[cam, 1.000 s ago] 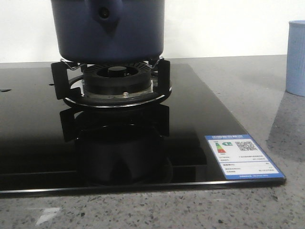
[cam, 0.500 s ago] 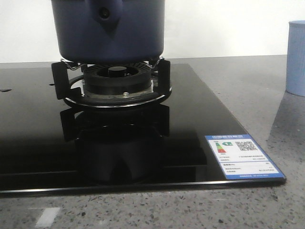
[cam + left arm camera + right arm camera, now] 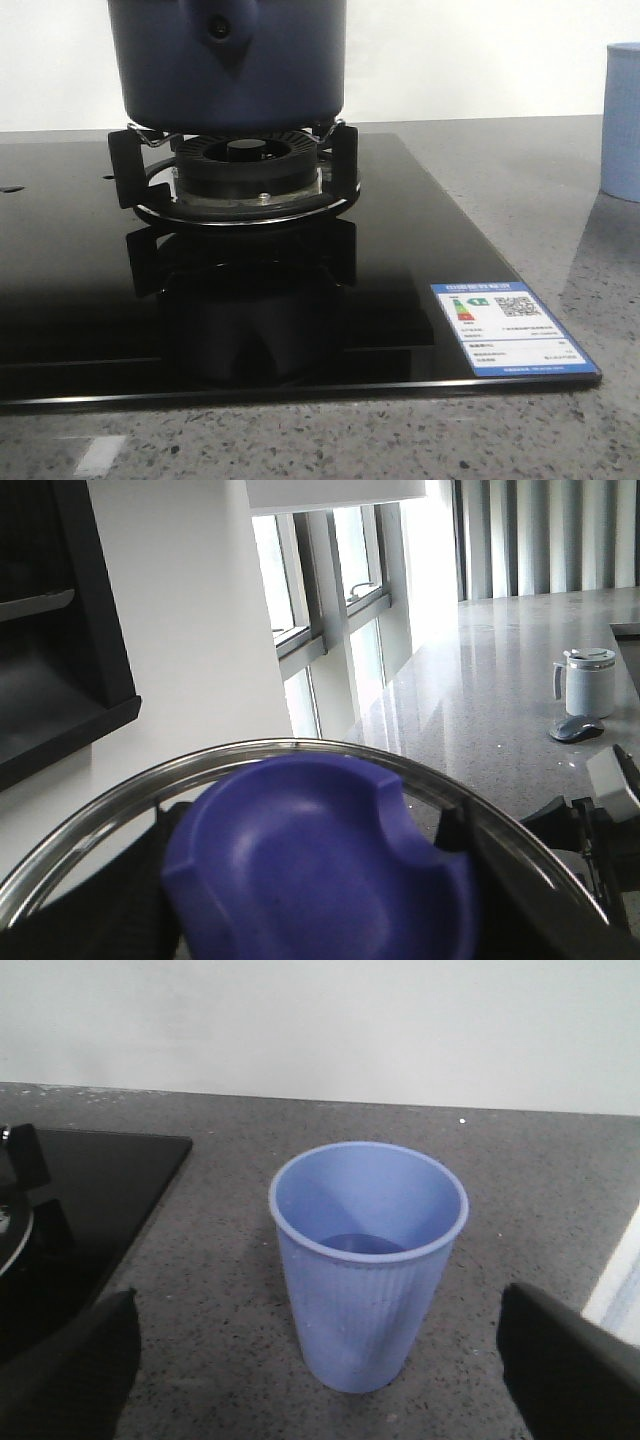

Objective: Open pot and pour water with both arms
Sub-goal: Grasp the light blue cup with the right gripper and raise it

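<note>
The dark navy pot (image 3: 228, 62) stands on the gas burner (image 3: 238, 170) at the back left of the front view, its top cut off. In the left wrist view my left gripper (image 3: 310, 880) is shut on the blue knob (image 3: 320, 865) of a glass lid with a steel rim (image 3: 300, 748), held up in the air before a wall and windows. In the right wrist view my right gripper (image 3: 320, 1390) is open, its dark fingers (image 3: 70, 1375) apart on either side of the pale blue cup (image 3: 365, 1270). The cup stands upright on the counter. Neither gripper shows in the front view.
The black glass cooktop (image 3: 420, 260) carries an energy label (image 3: 505, 328) at its front right corner. The cup (image 3: 622, 120) stands on the grey speckled counter (image 3: 560, 200) right of it. A white lidded mug (image 3: 588, 682) and a mouse (image 3: 577, 727) lie on a far counter.
</note>
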Action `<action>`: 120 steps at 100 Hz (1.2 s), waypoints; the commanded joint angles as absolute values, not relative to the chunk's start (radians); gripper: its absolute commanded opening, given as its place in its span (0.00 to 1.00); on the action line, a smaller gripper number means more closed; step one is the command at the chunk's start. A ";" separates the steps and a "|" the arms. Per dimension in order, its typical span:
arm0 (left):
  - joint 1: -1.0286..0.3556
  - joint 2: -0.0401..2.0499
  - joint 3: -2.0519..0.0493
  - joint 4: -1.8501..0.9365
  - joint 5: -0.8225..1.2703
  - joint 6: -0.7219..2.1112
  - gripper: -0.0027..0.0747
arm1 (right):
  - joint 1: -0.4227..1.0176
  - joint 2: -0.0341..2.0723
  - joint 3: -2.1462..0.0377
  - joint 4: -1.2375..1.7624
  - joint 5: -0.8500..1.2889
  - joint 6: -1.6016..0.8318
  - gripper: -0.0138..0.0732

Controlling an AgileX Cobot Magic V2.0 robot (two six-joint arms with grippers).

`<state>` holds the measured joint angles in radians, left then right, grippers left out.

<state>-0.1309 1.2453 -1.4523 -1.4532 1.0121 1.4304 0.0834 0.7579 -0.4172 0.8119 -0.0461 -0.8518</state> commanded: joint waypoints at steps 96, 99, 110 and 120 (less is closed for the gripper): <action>-0.131 1.218 -1.487 -1.555 1.013 1.422 0.40 | 0.118 1.187 -0.574 0.803 -0.319 -0.736 0.81; -0.131 1.218 -1.487 -1.554 1.013 1.422 0.40 | 0.118 1.188 -0.574 0.801 -0.319 -0.736 0.77; -0.131 1.218 -1.487 -1.554 1.013 1.422 0.40 | 0.118 1.188 -0.574 0.796 -0.319 -0.736 0.60; -0.131 1.218 -1.487 -1.548 1.013 1.422 0.40 | 0.118 1.188 -0.574 0.796 -0.314 -0.722 0.49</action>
<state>-0.1309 1.2453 -1.4523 -1.4532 1.0301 1.4280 0.1205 1.2020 -0.5413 0.8198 -0.2558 -0.7374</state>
